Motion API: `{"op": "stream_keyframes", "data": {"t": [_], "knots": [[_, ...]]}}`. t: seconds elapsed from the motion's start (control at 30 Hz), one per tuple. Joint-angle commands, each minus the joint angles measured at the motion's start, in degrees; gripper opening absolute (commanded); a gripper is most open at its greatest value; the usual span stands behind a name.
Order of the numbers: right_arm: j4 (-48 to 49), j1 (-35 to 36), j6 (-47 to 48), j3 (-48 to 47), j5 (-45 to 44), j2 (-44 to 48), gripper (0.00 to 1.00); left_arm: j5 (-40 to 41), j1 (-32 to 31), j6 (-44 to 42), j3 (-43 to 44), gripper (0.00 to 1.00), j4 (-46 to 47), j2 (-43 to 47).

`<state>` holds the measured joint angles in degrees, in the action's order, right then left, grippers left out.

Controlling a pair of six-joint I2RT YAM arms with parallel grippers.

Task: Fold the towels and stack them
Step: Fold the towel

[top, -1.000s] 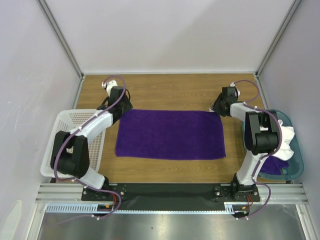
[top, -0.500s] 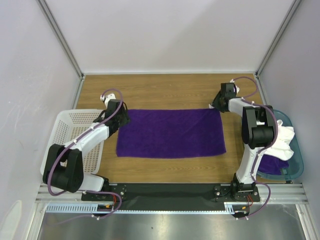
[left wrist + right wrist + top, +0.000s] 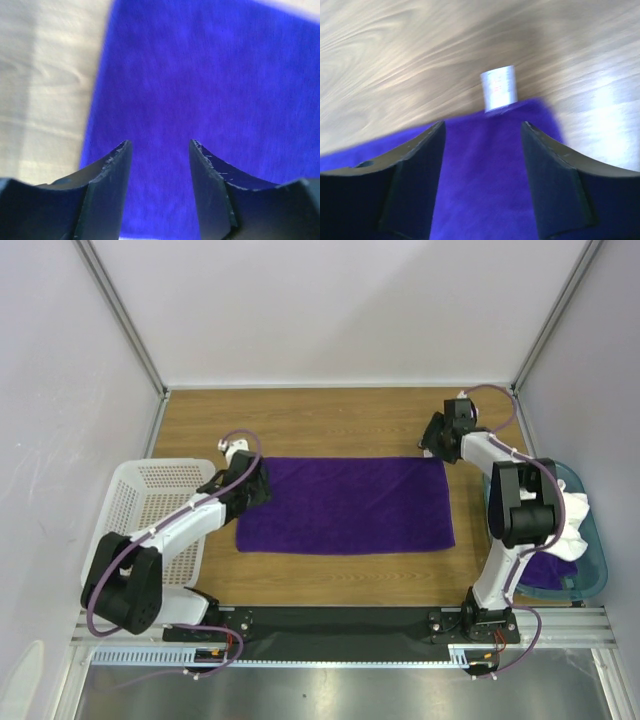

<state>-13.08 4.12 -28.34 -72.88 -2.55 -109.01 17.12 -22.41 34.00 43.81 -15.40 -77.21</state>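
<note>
Two arms: white and black jointed links strung with purple cables, bolted at the near edge of the table (image 3: 330, 420), each reaching away toward a far corner of the spread towel.
Basket (image 3: 128, 515): white perforated plastic, rectangular, at the left side beneath the left arm.
Bin (image 3: 600, 562): teal see-through plastic with rounded corners, at the table's right edge.
Second purple towel (image 3: 548, 570): bunched in the near end of the bin, partly under the white one.
White towel (image 3: 572, 518): soft cloth, crumpled into a heap inside the bin.
Purple towel (image 3: 345, 505): deep-purple cloth with a fine nap, lying as one flat rectangle on the middle of the wood-grain table, long edges running left to right.
Left gripper (image 3: 256, 488): over the towel's left short edge, near its far corner. Its two dark curved fingers stand apart with nothing between them, and the cloth lies flat below.
Right gripper (image 3: 430, 440): just over the far-right corner, released, fingers spread, and the cloth lies loose beneath.
Tag (image 3: 499, 94): a small white rectangle with faint red print, sticking out from the towel's far edge onto bare wood.
</note>
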Motion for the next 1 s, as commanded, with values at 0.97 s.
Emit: {"op": "stream_keyframes", "data": {"t": [0.97], "knots": [[-6.51, 30.15, 0.39, -7.43, -0.17, 10.32, 0.84, 0.11, -0.35, 13.99, -24.12, 0.64, -4.56, 25.8]]}}
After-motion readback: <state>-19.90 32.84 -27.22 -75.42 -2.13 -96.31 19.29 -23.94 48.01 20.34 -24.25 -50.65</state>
